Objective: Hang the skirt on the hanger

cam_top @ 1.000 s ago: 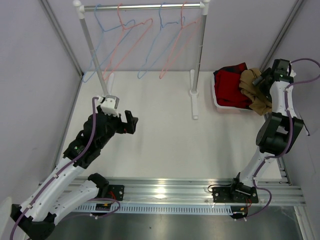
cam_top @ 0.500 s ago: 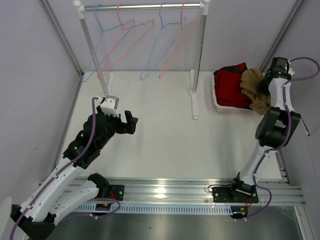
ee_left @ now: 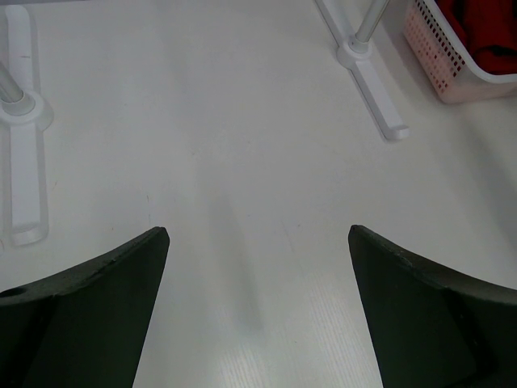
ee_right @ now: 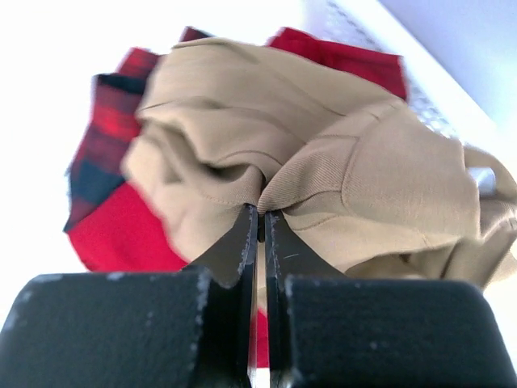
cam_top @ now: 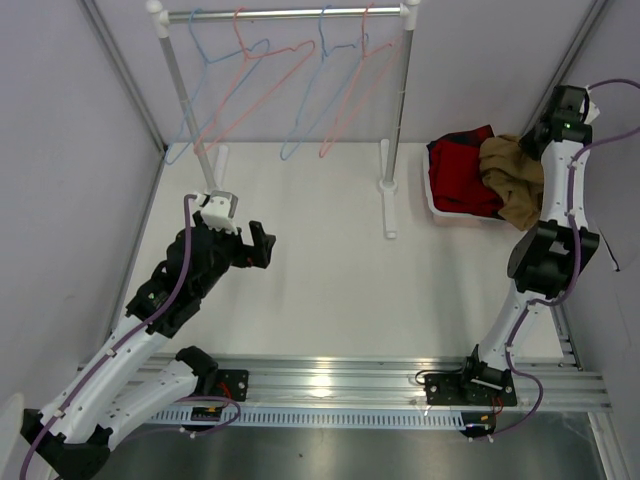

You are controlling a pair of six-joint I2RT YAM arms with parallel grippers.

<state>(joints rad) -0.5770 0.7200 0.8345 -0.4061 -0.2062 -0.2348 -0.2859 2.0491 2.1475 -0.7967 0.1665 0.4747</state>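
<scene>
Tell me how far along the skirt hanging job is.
Barely begun. Done: only the grasp, the right gripper shut on a fold of the skirt at the basket. In hand: getting it out. Left: everything else; the pink hanger hangs bare on the rail, and the left gripper is open, empty.

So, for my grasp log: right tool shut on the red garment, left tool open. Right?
No. The right tool is shut on the skirt, not the red garment; the right wrist view shows it. The left tool is open.
</scene>
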